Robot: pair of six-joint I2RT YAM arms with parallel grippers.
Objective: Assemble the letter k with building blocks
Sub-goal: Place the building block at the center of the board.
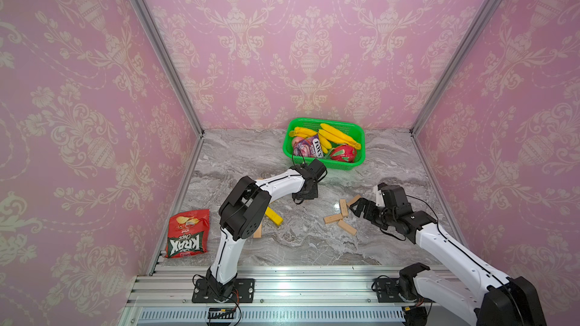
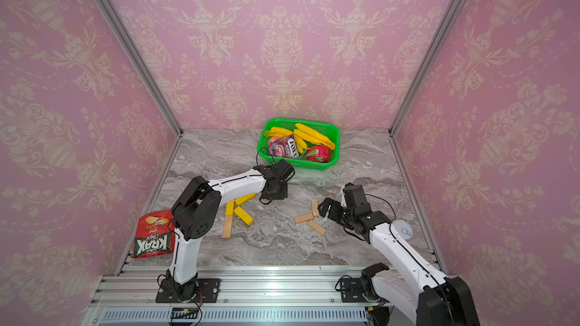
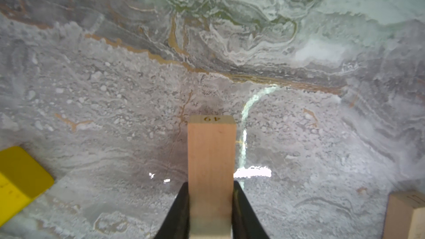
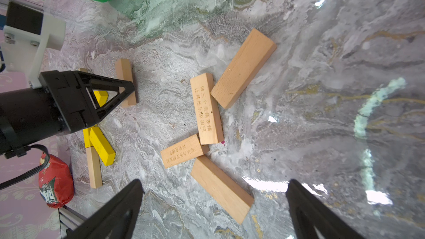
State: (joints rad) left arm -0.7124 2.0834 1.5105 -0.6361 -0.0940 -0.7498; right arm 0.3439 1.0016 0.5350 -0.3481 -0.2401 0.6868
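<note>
One tan bar (image 3: pixel 211 148) pinched crosswise in left tool (image 3: pixel 210 184), level, roughly parallel to yellow-and-wood k (image 2: pixel 230 210) stem beside it | right tool (image 4: pixel 215 181) wide, empty, nearest four loose bars (image 4: pixel 205 109)

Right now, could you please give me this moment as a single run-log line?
left gripper: shut on wood block | right gripper: open, over four loose wood blocks | yellow blocks: on table
</note>
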